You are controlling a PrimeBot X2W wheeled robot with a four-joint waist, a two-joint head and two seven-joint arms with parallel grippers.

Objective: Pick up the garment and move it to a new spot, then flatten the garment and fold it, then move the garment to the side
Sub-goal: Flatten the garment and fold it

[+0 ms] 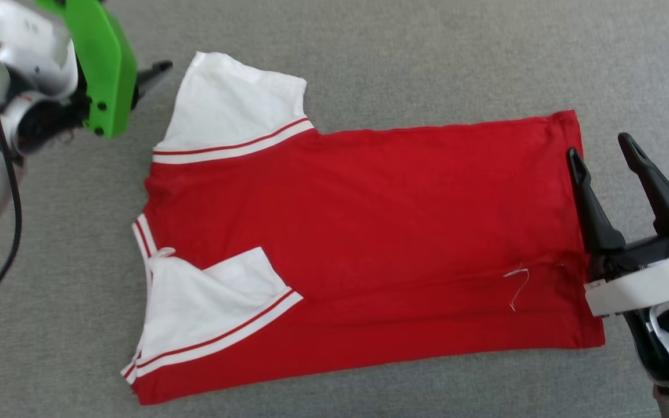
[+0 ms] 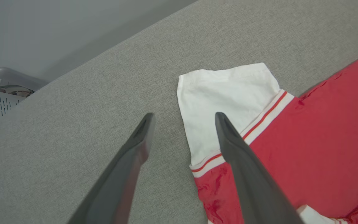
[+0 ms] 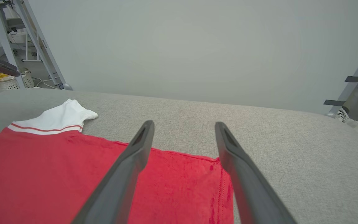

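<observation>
T-shirt (image 1: pixel 369 232), red, lies spread sideways on grey fabric surface (image 1: pixel 427 58), hem to the right, sleeves to the left. Far white sleeve (image 1: pixel 236 104) sticks out flat toward the far side, striped band showing; near white sleeve (image 1: pixel 207 302) is folded in over the red body. Loose white thread (image 1: pixel 517 284) lies on the red cloth near the hem. Left gripper (image 2: pixel 184 115) is at far left by the far sleeve, jaws wide apart and holding nothing; one finger is over the sleeve's edge, the other over bare grey surface. Green plate (image 1: pixel 102 64) sits on that arm. Right gripper (image 1: pixel 599 145) is at the hem's far right corner, jaws also spread and empty, straddling the hem edge; cannot tell if it touches the cloth. Basket (image 3: pixel 11 81) with yellow cloth stands in the left background.
</observation>
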